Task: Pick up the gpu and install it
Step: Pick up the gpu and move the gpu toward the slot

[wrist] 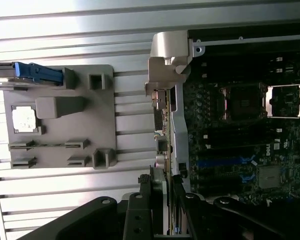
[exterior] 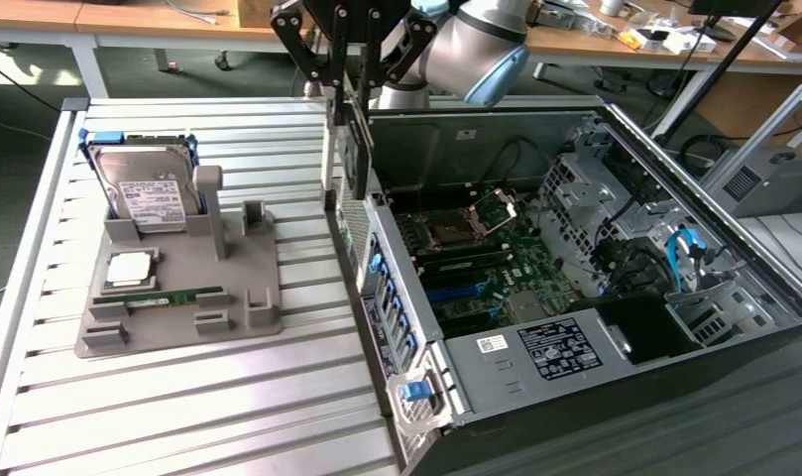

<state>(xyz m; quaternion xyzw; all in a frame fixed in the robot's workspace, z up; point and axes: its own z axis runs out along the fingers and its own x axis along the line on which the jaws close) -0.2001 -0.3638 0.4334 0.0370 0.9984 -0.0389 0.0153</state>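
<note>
1. Hanging straight below the gripper (exterior: 352,89), the gpu (exterior: 354,159) stood on edge with its long axis vertical, over the computer case (exterior: 507,369) wall nearest the parts tray (exterior: 163,335).
2. I judged the motherboard (exterior: 487,263) lay lower, toward the exterior view's right of the card.
3. Fingers (wrist: 140,210) were half closed, clamped on the card's upper end; contact looked firm, though I couldn't confirm it.

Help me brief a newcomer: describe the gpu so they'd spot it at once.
Find the open computer case on the slatted table. Over its wall nearest the grey parts holder, the arm's black tool grips the gpu, a thin dark card held upright. Unlike the hard drive and memory stick resting on the holder, it alone is in the tool.
</note>
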